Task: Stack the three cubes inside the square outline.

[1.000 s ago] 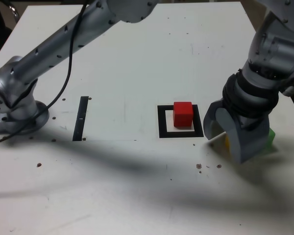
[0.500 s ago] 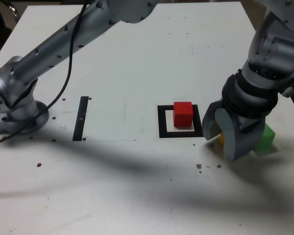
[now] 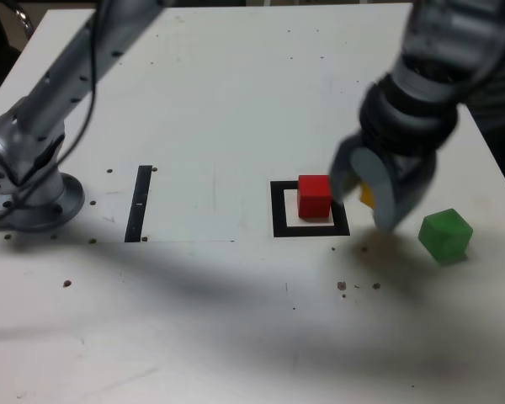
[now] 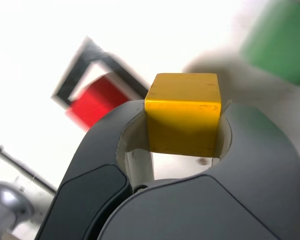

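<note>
The red cube [image 3: 315, 196] sits inside the square outline [image 3: 310, 209], toward its far side. My gripper [image 3: 364, 195] hangs above the table just to the exterior view's right of the outline, shut on the yellow cube [image 3: 366, 194]. In the wrist view the yellow cube [image 4: 183, 113] is clamped between the two grey fingers [image 4: 110, 135], with the red cube [image 4: 96, 99] and the outline [image 4: 72, 82] blurred beyond it. The green cube [image 3: 445, 234] rests tilted on the table at the exterior view's right and appears as a green blur [image 4: 281, 42] in the wrist view.
A thin black strip [image 3: 139, 203] lies on the white table [image 3: 236, 101] at the exterior view's left, near the arm's grey base [image 3: 29, 189]. Small dark specks dot the table near its front.
The gripper closed on the yellow cube, lifted it off the table and carried it toward the outline. The green cube, formerly hidden behind the gripper, now lies exposed and turned.
</note>
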You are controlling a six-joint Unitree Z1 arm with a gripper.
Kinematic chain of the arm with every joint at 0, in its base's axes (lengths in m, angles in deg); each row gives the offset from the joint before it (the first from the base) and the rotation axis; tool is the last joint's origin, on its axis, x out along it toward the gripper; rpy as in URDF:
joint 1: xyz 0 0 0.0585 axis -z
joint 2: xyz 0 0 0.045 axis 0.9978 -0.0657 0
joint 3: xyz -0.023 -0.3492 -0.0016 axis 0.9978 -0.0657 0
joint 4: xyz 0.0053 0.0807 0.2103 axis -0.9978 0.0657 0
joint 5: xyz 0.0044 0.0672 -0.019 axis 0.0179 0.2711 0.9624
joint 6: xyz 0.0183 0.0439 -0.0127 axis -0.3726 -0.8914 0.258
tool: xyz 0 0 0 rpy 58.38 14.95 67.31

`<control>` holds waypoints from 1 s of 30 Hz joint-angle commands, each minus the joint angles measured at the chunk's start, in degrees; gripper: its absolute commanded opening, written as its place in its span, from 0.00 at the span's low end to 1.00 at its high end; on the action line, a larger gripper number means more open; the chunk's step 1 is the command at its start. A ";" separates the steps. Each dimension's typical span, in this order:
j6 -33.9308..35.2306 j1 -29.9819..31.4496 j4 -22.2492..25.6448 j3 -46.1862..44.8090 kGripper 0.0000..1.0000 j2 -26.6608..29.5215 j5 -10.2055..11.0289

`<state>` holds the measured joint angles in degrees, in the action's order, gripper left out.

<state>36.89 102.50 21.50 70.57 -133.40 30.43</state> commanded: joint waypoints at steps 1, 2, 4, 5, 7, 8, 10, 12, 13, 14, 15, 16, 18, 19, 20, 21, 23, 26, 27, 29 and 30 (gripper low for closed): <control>2.39 -0.21 0.85 -2.16 0.33 3.04 0.81; 3.64 -0.34 0.83 -3.33 0.33 4.20 1.11; 6.22 -0.67 0.78 -5.67 0.33 6.43 1.43; 7.67 -0.87 0.74 -6.97 0.33 7.55 1.46; 10.78 -1.39 0.57 -9.79 0.33 9.77 1.29; 12.28 -1.69 0.40 -11.23 0.33 10.82 1.05; 14.99 -2.44 -0.14 -13.87 0.33 12.63 0.13; 17.19 -3.38 -0.95 -15.98 0.33 13.84 -1.43; 18.15 -3.92 -1.47 -16.82 0.33 14.23 -2.39; 19.14 -4.52 -1.97 -17.55 0.33 14.49 -3.49; 20.20 -5.15 -2.40 -18.18 0.33 14.66 -4.66; 21.30 -5.78 -2.81 -18.80 0.33 14.76 -5.85; 23.45 -7.18 -3.72 -20.04 0.33 14.85 -8.51; 24.21 -7.67 -4.01 -20.48 0.33 14.85 -9.45; 24.80 -8.07 -4.29 -20.86 0.33 14.85 -10.22; 25.22 -8.40 -4.57 -21.17 0.33 14.83 -10.80; 25.68 -8.87 -5.03 -21.55 0.33 14.81 -11.51; 25.98 -9.32 -5.40 -21.62 0.33 14.69 -11.82; 26.03 -9.45 -5.49 -21.58 0.33 14.60 -11.87; 26.14 -9.68 -5.69 -21.51 0.33 14.30 -12.07; 26.18 -9.81 -5.80 -21.46 0.33 14.10 -12.18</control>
<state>62.92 92.91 15.87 48.95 -119.04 18.43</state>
